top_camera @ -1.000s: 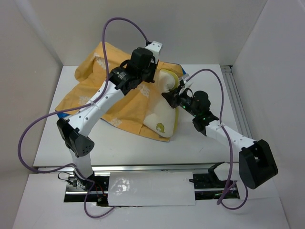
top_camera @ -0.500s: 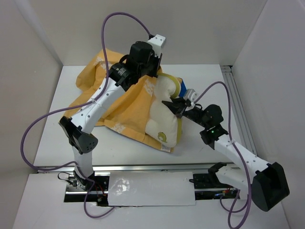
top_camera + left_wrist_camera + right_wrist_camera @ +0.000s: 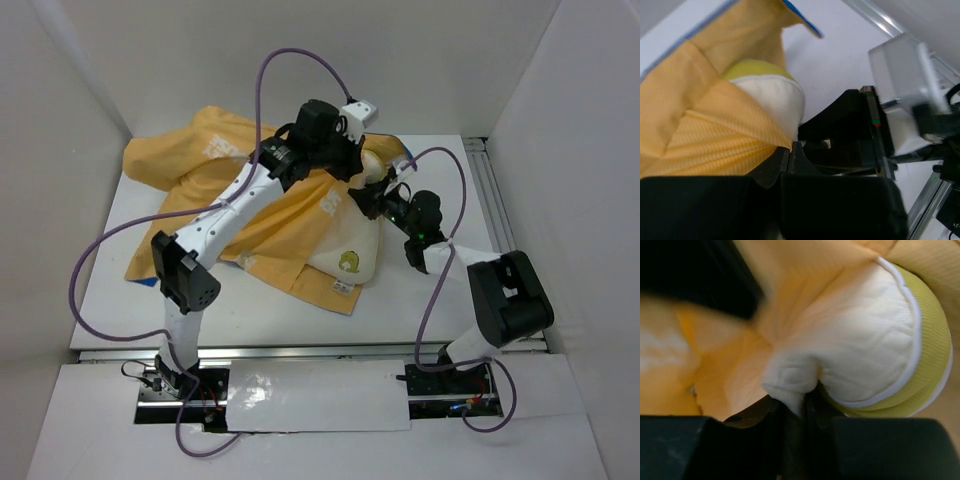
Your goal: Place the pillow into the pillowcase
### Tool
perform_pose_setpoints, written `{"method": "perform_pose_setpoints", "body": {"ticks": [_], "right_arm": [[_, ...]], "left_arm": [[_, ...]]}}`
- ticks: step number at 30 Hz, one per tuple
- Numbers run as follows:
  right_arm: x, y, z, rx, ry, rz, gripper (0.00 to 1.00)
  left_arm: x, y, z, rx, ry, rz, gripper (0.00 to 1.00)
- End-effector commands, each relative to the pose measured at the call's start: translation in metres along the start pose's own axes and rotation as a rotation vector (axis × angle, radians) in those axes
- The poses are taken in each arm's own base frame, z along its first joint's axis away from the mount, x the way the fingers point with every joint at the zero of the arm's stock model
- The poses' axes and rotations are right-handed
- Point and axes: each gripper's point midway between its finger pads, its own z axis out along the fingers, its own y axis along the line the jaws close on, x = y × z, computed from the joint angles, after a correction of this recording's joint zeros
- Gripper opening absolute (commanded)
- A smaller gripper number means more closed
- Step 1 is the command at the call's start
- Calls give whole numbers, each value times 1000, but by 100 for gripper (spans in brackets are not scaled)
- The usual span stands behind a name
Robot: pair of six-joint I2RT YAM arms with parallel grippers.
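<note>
The mustard-orange pillowcase (image 3: 290, 235) lies spread over the left and middle of the table, with a blue edge showing (image 3: 800, 17). The cream pillow (image 3: 350, 245) sticks out of its right side, a small yellow mark facing up. My left gripper (image 3: 358, 165) is shut on the pillowcase's orange hem (image 3: 765, 135), held up just above the pillow's top end (image 3: 775, 97). My right gripper (image 3: 372, 203) is beside it, pinching a fold of the pillow (image 3: 860, 345). Orange cloth (image 3: 715, 365) surrounds the pillow's left side in the right wrist view.
A metal rail (image 3: 495, 215) runs along the table's right edge. White walls close in the back and both sides. Purple cables loop above both arms. Bare white table (image 3: 250, 315) shows in front of the cloth.
The left arm has swung right, pulling the pillowcase's opening along. The right arm has folded back towards the pillow's top end, and the pillow has shifted with it.
</note>
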Motion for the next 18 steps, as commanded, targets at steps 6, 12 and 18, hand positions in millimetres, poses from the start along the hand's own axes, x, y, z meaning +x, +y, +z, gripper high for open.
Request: {"method": "perform_pose_setpoints", "body": {"ticks": [6, 12, 18], "right_arm": [[7, -2, 7, -5, 48, 91, 52], [32, -41, -11, 238, 205, 135, 89], [38, -72, -48, 575, 364, 266, 100]], "left_arm": [[44, -7, 83, 188, 69, -187, 0], [48, 52, 86, 10, 57, -277, 24], [29, 61, 60, -19, 16, -274, 98]]}}
